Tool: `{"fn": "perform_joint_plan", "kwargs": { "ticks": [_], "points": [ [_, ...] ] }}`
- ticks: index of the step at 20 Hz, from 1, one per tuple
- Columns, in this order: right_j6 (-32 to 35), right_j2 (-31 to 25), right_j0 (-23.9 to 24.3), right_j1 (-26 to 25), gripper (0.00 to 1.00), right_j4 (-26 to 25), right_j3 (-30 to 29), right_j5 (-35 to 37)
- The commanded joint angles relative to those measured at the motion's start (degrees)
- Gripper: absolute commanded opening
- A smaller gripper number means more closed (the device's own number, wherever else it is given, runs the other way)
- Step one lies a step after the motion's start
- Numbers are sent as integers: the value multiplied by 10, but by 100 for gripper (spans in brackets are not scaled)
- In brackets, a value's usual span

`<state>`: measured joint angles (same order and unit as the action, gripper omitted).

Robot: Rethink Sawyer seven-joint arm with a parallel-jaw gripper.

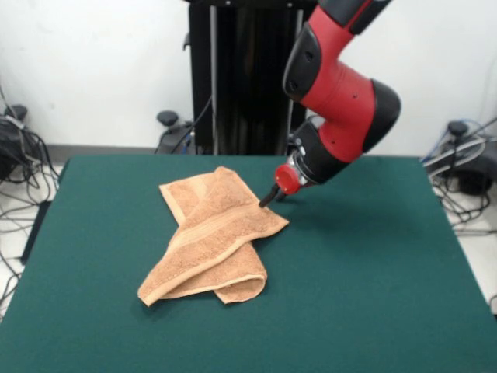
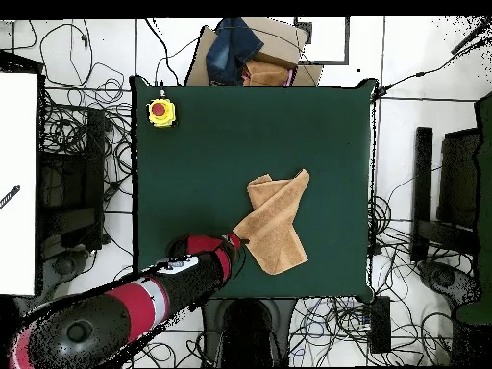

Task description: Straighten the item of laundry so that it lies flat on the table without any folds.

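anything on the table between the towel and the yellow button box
Nothing: in the overhead view, only bare green table runs between the yellow button box and the folded towel.

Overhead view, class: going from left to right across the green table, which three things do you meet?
Yellow box with a red button → gripper → towel

one towel (image 1: 211, 237), one table (image 1: 373, 295), one claw (image 1: 269, 197)

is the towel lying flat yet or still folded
Still folded: the towel lies doubled over itself on the table, layers overlapping.
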<state>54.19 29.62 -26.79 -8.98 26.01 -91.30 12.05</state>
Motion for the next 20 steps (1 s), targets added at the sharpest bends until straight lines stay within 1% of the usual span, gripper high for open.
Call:
{"fn": "perform_joint_plan", "kwargs": {
  "ticks": [1,5,8,13,18,20],
  "points": [
    [144,-87,5,-65,100,1,70,-67],
    [155,-78,2,-90,100,23,104,-64],
    [160,-53,-11,-113,100,37,132,-49],
    [152,-42,-8,-105,100,26,130,-45],
    [141,-48,5,-105,100,21,139,-51],
    [137,-51,12,-101,100,12,131,-63]
  ]
}}
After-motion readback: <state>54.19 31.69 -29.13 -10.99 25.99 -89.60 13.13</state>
